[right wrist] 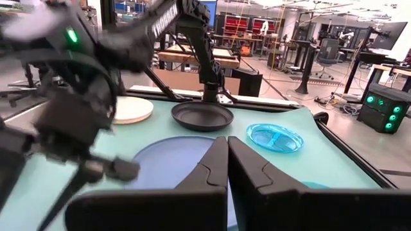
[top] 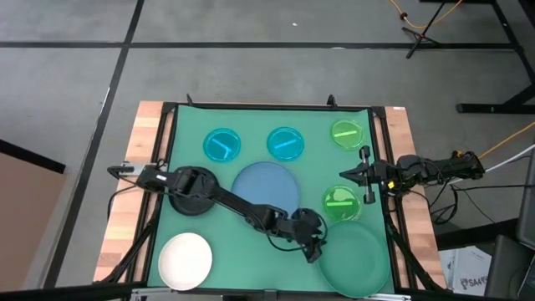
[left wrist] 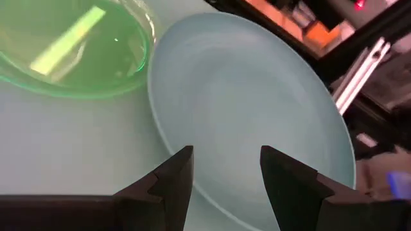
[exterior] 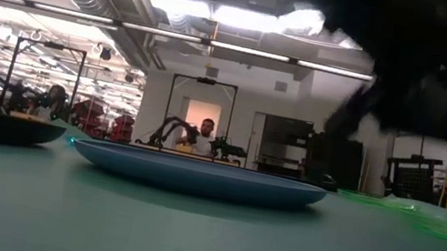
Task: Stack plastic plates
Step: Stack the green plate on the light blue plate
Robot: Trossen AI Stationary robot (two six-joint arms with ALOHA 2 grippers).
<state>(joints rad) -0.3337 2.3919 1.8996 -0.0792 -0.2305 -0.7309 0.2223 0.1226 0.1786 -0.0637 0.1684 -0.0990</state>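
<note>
The large dark green plate (top: 361,263) lies flat at the table's near right. My left gripper (top: 314,249) is open at that plate's left rim. In the left wrist view the gripper (left wrist: 225,172) has one finger over the plate's rim (left wrist: 192,167) and the other over its inside, with no touch showing. One small translucent green plate (left wrist: 77,45) lies just beyond it. The large blue plate (top: 266,186) sits mid-table. My right gripper (top: 344,174) is shut, level, at the right edge, touching nothing.
The black plate (top: 192,194) lies under the left arm, and the white plate (top: 185,259) sits at the near left. Two cyan plates (top: 221,145) (top: 286,144) and a second green plate (top: 347,134) line the far side. A person (exterior: 201,133) stands far behind the table.
</note>
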